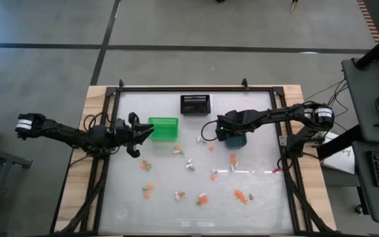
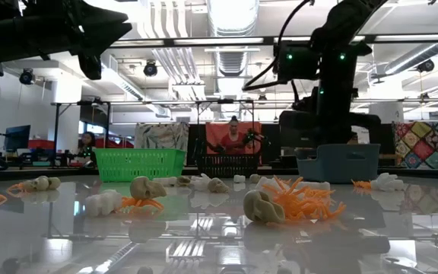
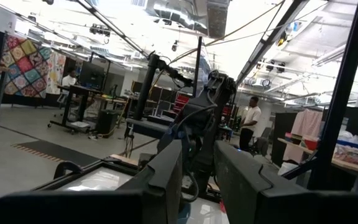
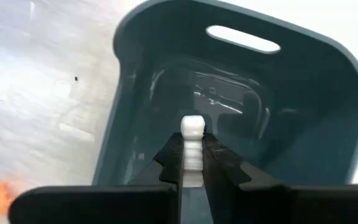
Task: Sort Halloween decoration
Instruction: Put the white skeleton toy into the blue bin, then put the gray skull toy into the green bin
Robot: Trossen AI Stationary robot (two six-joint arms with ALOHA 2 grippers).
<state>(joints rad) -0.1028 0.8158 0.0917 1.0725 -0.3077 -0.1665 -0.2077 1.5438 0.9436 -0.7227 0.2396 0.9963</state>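
Halloween decoration [image 1: 189,164] bits lie scattered over the desk [image 1: 262,197] in high view, orange, white, tan, mostly btwn the arms & toward the near edge. Right hand [image 1: 231,137] sits over the blue-grey bin [image 1: 239,141]; left hand [image 1: 143,133] hangs beside the green bin [image 1: 164,128], black mesh bin [image 1: 195,104] farther back. Low view: trinkets in a row w/ bins behind. Left wrist: left fingers [image 3: 166,174] slightly apart, nothing btwn them. Right wrist: right hand clamped on a white trinket [image 4: 191,149] above the bin's inside.

Glossy blue-grey plastic bin [image 4: 241,112], smooth white plastic trinket [image 4: 192,149], matt black claw [image 4: 191,177], glossy reflective tabletop [image 2: 204,236].
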